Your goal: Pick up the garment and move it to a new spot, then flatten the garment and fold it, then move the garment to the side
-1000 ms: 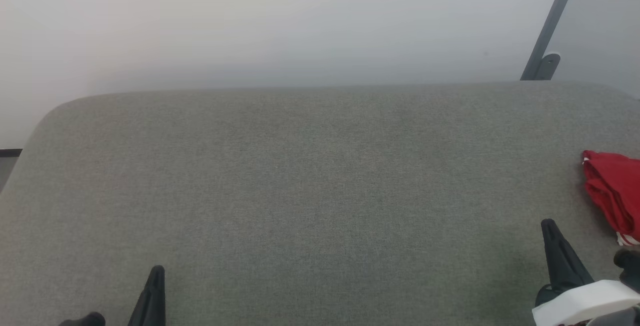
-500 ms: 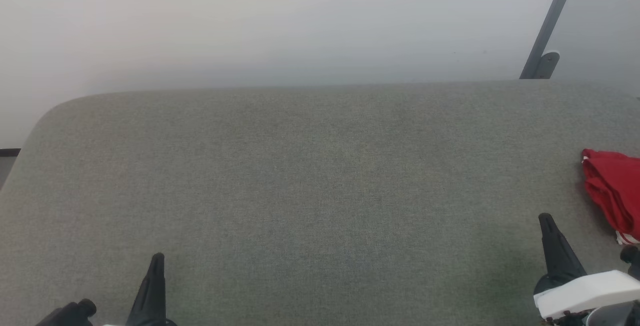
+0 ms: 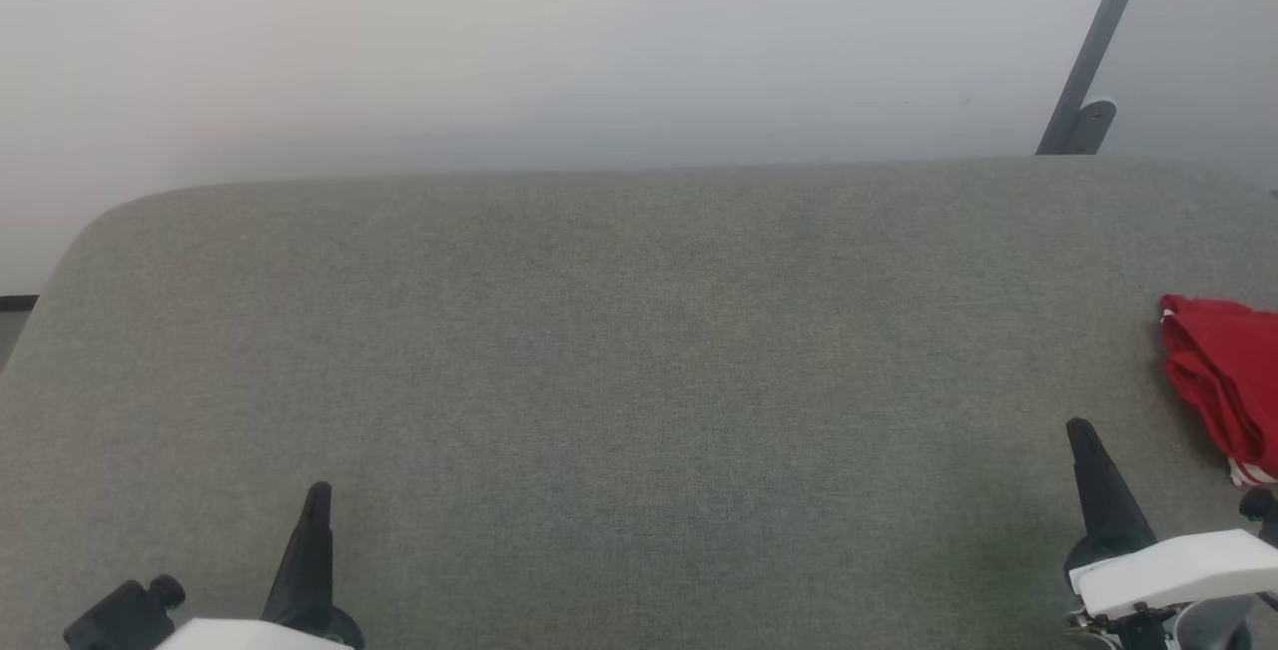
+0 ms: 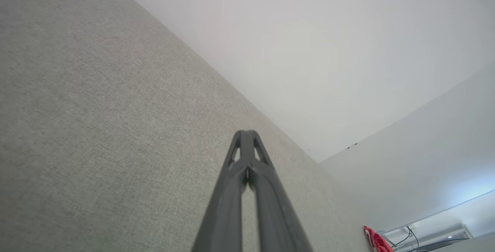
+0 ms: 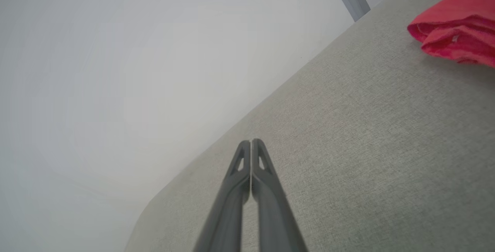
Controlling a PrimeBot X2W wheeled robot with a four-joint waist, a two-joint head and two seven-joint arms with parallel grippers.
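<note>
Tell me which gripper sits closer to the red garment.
The right gripper: it hangs just short of the red garment near the right edge of the grey surface, while the left gripper is far across at the opposite side.

- The surface point(image 3: 639, 350) is covered in grey woven cloth, matt, with a fine, slightly rough weave.
- The garment point(image 3: 1223, 380) is made of soft, matt red cloth, gathered in creased folds.
- The left end effector point(image 4: 247, 132) and the right end effector point(image 5: 251, 141) are finished in dark, smooth, matt plastic-like material.
- The wrist housing point(image 3: 1168, 575) is moulded in smooth white plastic.
- The wall point(image 3: 599, 31) is finished smooth and matt.
- The strut point(image 3: 1093, 41) is finished smooth and grey, apparently metal.
</note>
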